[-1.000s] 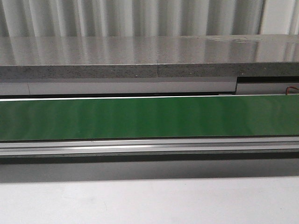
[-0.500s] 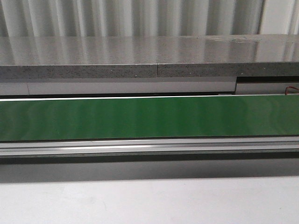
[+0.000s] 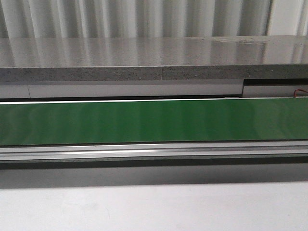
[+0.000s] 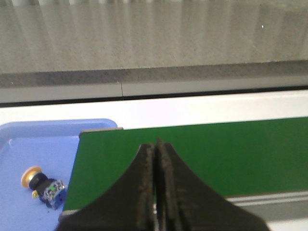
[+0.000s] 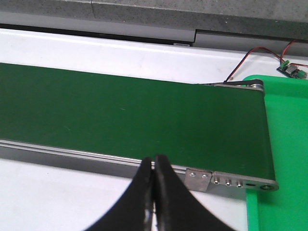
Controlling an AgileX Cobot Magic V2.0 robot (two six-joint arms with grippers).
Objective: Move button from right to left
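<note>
One button [image 4: 42,186] in blue tray [image 4: 19,144]

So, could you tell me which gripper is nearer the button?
Left. The button lies in the blue tray beside the left gripper; the right gripper's view doesn't show it.

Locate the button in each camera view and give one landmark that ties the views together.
Front view: the button is not in it.
Left wrist view: the button lies on its side in the blue tray, beside the belt's end.
Right wrist view: not in it.
Shared landmark: the green conveyor belt, seen in all three views.
</note>
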